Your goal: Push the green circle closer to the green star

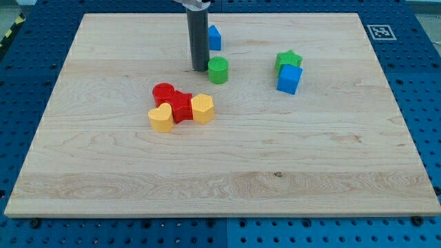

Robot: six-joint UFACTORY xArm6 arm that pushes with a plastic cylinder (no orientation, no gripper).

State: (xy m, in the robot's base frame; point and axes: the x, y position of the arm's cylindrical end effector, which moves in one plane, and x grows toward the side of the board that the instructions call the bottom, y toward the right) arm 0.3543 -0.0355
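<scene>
Green circle point(218, 69) touches tool point(200, 69) (its right).

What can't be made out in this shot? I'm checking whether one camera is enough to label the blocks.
- Blue block, camera view: my rod covers its left part, so its shape is unclear.
- Contact between my tip and the green circle: touching or just apart cannot be told.
- Green star: the blue cube hides its lower edge.
- Red blocks: merged, shapes unclear.
- Arm above the rod: cut off by the view's top.
</scene>
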